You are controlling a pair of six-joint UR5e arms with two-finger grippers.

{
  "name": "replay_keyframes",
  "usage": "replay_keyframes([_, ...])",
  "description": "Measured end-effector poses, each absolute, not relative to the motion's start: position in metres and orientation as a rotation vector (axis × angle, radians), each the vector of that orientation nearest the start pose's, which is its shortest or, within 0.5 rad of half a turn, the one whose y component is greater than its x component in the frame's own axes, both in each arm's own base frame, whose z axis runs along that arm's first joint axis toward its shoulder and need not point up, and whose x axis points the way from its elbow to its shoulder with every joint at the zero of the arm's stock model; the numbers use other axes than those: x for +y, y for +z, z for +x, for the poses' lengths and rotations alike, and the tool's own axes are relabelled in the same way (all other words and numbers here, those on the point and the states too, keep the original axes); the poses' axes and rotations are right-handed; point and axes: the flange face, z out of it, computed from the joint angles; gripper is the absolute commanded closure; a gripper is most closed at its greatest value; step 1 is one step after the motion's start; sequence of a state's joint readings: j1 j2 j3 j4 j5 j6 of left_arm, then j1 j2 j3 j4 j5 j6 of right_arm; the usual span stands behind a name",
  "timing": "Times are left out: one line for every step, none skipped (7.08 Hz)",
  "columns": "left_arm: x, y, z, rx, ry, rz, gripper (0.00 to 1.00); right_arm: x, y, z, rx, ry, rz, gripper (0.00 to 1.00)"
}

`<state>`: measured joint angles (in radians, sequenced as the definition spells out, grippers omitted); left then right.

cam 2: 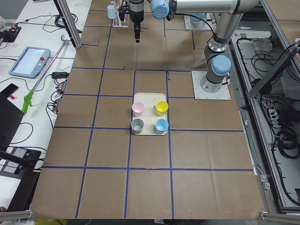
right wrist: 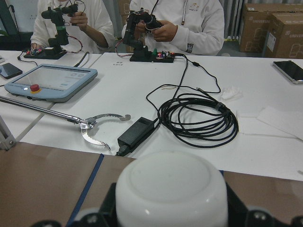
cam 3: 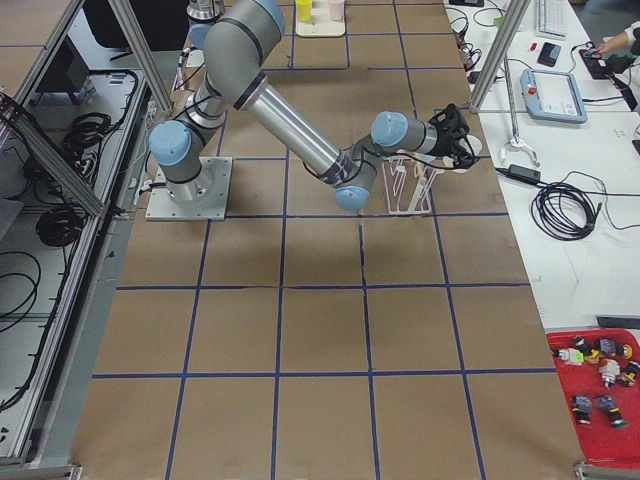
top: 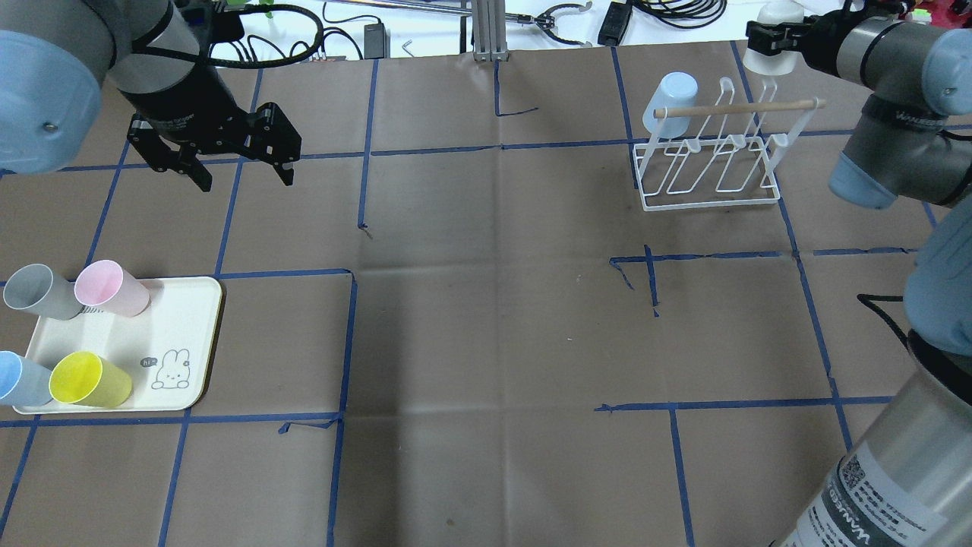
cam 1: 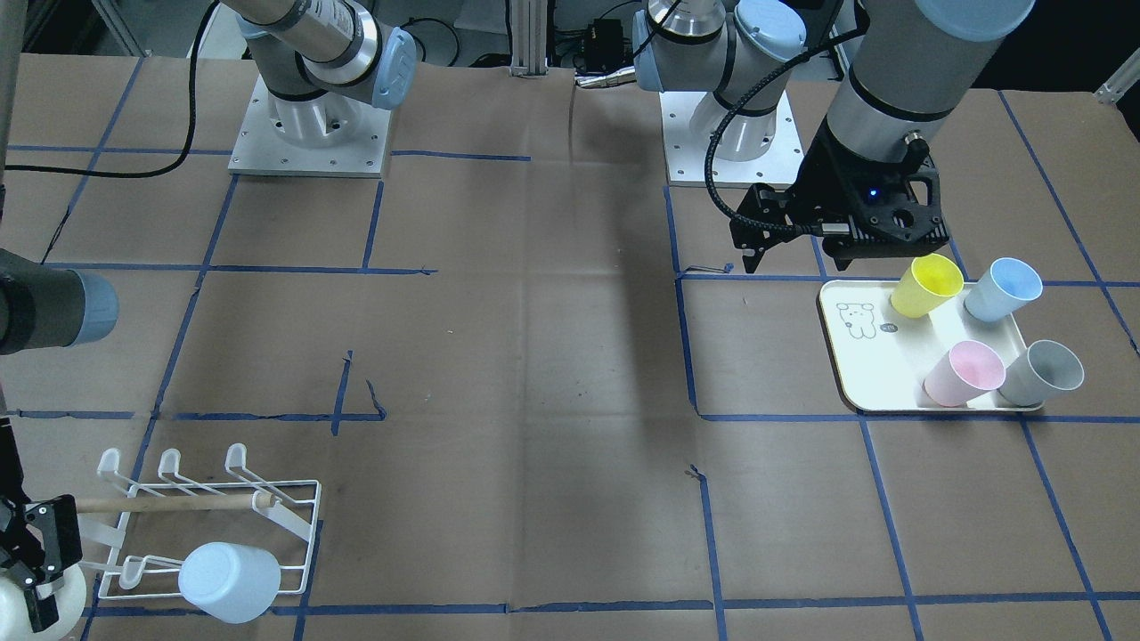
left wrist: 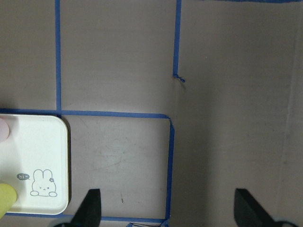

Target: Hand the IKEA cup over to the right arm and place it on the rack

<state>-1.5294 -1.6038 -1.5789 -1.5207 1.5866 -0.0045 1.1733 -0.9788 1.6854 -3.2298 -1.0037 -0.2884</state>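
Left fingers (top: 202, 179): spread wide with nothing between them, hanging tips-down over bare desk (top: 486, 319), a little beyond the tray's right edge.
Right fingers (cam 1: 55, 534): pinching the white cup (right wrist: 171, 194) by its sides. My wrist camera shows a rounded white end pointing away from me, which I take to be the cup's closed bottom.
White cup: held off the desk at my far right, just beyond the rack's right end and on none of its prongs. It looks apart from the wire, though I cannot be sure from these angles.
Rack (top: 710, 163): white wire frame standing on the desk on my far right, with a wooden dowel (top: 736, 109) lying across its top.
Light blue cup (top: 670, 95): upside down on a prong at the rack's end toward my left.
Tray (top: 186, 334): cream with a small animal drawing, lying on the desk at my near left.
Cups on the tray: a grey cup (top: 38, 290) and a pink cup (top: 110, 287) on its far side, a blue cup (top: 19, 378) and a yellow cup (top: 87, 378) on its near side, all mouth-up.
Beyond the desk: a white workbench with a coil of black cable (right wrist: 199, 116) and a teach pendant (right wrist: 47, 80), and two people sitting behind it, each handling a small device.
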Motion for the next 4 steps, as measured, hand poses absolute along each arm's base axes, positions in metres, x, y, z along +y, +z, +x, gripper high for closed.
replay_keyframes([-0.51, 0.4736, -0.111, 3.125, -0.02, -0.073, 0.0, -0.679, 0.2888, -0.0833, 2.563, -1.471, -0.237, 0.76])
replay_keyframes([-0.5099, 0.4747, -0.1113, 3.126, -0.027, -0.073, 0.0, -0.6761, 0.2859, -0.0843, 2.567, -1.462, -0.23, 0.76])
replay_keyframes([-0.5102, 0.4755, -0.1115, 3.126, -0.033, -0.072, 0.0, -0.673, 0.2838, -0.0874, 2.573, -1.456, -0.22, 0.76])
replay_keyframes([-0.5109, 0.4765, -0.1116, 3.126, -0.046, -0.071, 0.0, -0.6705, 0.2811, -0.0902, 2.578, -1.448, -0.211, 0.74])
